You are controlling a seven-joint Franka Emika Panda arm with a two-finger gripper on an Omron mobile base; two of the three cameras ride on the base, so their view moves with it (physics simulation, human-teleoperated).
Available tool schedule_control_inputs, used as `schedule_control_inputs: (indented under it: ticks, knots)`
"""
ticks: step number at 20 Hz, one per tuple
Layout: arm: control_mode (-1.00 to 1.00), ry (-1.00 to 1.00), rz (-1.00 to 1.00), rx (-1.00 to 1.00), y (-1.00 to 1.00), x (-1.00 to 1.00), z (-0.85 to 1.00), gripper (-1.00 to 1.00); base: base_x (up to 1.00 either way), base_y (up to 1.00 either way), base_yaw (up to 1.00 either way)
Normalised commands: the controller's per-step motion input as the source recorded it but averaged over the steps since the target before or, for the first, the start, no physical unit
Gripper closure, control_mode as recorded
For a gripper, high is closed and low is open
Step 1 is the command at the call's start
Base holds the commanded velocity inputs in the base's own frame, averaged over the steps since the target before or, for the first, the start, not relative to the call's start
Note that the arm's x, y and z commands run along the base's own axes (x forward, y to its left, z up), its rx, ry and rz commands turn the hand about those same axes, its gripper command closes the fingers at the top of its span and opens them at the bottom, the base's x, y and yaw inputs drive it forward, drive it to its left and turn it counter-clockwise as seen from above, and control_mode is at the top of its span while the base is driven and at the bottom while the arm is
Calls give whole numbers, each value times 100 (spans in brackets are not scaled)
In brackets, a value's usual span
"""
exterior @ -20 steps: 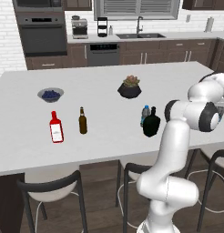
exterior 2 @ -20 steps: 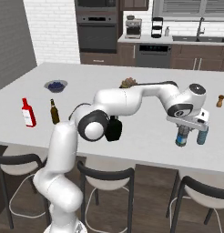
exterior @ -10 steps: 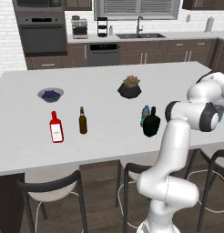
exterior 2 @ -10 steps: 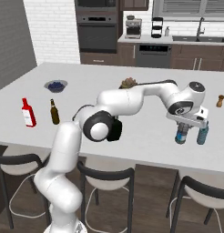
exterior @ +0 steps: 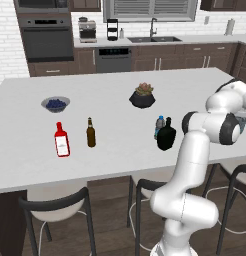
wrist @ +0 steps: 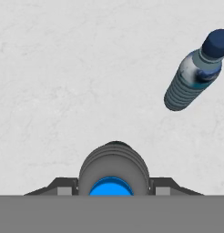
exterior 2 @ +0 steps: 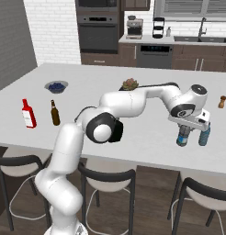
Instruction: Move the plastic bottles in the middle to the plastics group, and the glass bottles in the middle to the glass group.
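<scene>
My gripper (exterior 2: 183, 133) is shut on a clear plastic bottle (exterior 2: 182, 137) with a blue label, held upright low over the right end of the island counter (exterior 2: 133, 133). In the hand view the bottle's blue cap (wrist: 111, 186) sits between my fingers (wrist: 63, 189). Just right of it stands the plastics group, one blue-teal bottle (exterior 2: 204, 134) (wrist: 192, 77). In the middle remain another plastic bottle (exterior: 160, 124) and the squat black glass bottle (exterior: 166, 135). The glass group, a red bottle (exterior: 61, 140) and a brown bottle (exterior: 90, 133), stands at the left.
A dark bowl of berries (exterior: 55, 104) and a potted succulent (exterior: 142, 96) sit further back on the counter. A small pepper grinder (exterior 2: 221, 101) stands near the right edge. Stools (exterior 2: 105, 181) line the near side.
</scene>
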Motion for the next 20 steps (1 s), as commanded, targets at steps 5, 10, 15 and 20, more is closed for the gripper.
schedule_control_inputs:
  ticks: [5, 10, 15, 20]
  knots:
    - [-100, 0, 0, 0, -5, 19, 0, 100, 0, 0, 0]
    - [-100, 0, 0, 0, -18, 1, 0, 100, 0, 0, 0]
    - [-100, 0, 0, 0, -13, 0, 0, 100, 0, 0, 0]
    - [-100, 0, 0, 0, -11, 1, 0, 100, 0, 0, 0]
